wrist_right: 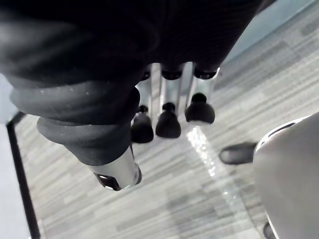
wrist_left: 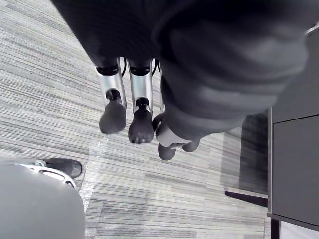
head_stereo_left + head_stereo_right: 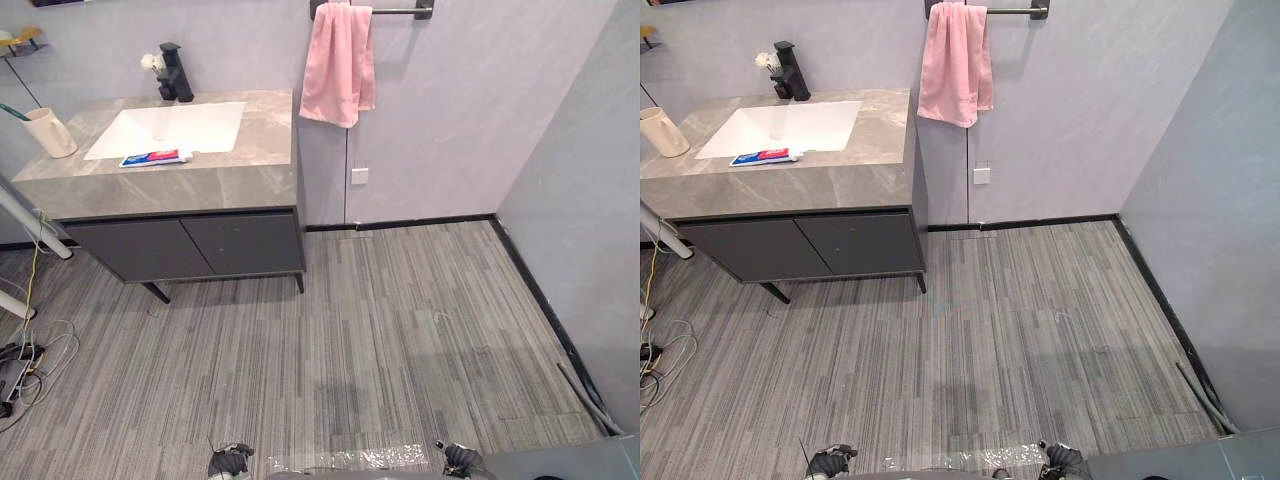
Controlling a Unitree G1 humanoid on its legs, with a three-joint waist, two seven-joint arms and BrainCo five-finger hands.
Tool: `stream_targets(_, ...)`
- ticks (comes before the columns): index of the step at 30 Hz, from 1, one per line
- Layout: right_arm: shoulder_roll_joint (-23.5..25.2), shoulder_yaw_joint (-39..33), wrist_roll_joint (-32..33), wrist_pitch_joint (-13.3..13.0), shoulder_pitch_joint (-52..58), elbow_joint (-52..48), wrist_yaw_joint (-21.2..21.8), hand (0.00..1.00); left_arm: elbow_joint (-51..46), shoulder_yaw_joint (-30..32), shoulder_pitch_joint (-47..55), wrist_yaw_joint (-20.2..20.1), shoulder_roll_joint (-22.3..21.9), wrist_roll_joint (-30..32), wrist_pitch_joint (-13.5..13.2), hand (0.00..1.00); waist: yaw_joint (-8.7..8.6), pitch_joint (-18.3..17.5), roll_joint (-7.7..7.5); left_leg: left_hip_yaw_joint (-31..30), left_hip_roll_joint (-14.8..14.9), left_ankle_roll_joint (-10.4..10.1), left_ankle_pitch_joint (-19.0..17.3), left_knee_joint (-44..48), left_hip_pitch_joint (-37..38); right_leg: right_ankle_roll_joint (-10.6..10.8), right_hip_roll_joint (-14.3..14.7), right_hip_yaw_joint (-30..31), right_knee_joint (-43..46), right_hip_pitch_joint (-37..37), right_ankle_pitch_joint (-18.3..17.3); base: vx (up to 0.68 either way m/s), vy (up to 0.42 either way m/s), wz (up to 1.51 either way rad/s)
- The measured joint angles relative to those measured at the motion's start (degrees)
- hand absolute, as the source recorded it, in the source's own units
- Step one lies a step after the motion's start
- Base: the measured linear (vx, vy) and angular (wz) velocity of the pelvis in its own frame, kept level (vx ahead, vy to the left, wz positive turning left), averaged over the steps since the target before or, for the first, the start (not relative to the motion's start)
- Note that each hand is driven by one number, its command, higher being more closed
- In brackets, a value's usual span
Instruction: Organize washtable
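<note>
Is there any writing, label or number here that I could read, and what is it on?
Toothpaste tube on the washtable: it has coloured print, but it is too small to read.
Cup: no writing visible.
Pink towel: no writing visible.
Wall plate: no marking can be made out.
No text in these pictures can be quoted.

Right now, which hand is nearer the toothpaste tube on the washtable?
Left, most likely. The toothpaste tube lies on the counter ahead to the robot's left; the left hand hangs low over the floor, somewhat closer to that side, while the right hand also hangs over the floor, farther off.
</note>
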Motion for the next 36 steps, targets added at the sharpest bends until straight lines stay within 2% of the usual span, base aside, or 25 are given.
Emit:
stream_targets(6, 0.0, -0.6, 0.0, 0.1, -1.1, 1.1, 0.0, 0.0, 1.4, -0.6, -1.0, -0.3, 0.6, 0.2, 0.0, 0.0, -0.03, 1.3, 0.02, 0.0, 0.1, 0.2, 0.2, -0.5, 0.2, 0.0, 0.3, 0.0, -0.1, -0.1, 0.0, -0.02, -0.041, -0.02)
stream_targets(19, 0.0, -0.6, 0.2, -0.1, -1.1, 1.2, 0.1, 0.0, 2.1, -1.0, -1.0, -0.3, 1.0, 0.1, -0.1, 0.0, -0.04, 1.7, -0.44, 0.0, 0.1, 0.2, 0.2, -0.5, 0.2, -0.2, 0.3, 0.1, -0.2, -0.1, 0.1, -0.04, -0.033, 0.0)
stream_targets(26, 0.0, -0.6, 2.5, -0.5, -1.0, 1.1, 0.1, 0.0, 2.1, -1.3, -1.1, -0.3, 1.2, 0.1, -0.1, 0.0, -0.1, 2.3, -0.5, -0.4, 0.0, 0.7, 0.6, -1.1, -0.8, -0.2, 0.4, -0.3, -0.2, -1.1, 0.1, -0.02, -0.035, 0.02)
stream_targets(34, 0.5, -0.6, 3.7, -0.7, -1.1, 1.1, 0.1, 0.0, 2.2, -2.8, -1.5, -0.5, 2.5, 0.7, 0.0, 0.0, -0.14, 2.7, -1.31, -0.4, 0.0, 0.7, 0.8, -1.7, -0.8, -0.3, 0.4, -1.0, -0.2, -1.1, 0.1, 0.0, -0.015, 0.02)
stream_targets(36, 1.0, -0.6, 4.7, -0.7, -1.1, 0.9, 0.1, 0.0, 2.0, -2.7, -1.6, -0.5, 3.1, 0.7, 0.0, 0.0, -0.28, 3.0, -2.15, 0.2, 0.3, 0.2, 0.0, 0.5, -2.1, -0.7, 0.5, -0.8, -0.1, -1.5, -0.2, -0.04, -0.04, -0.01)
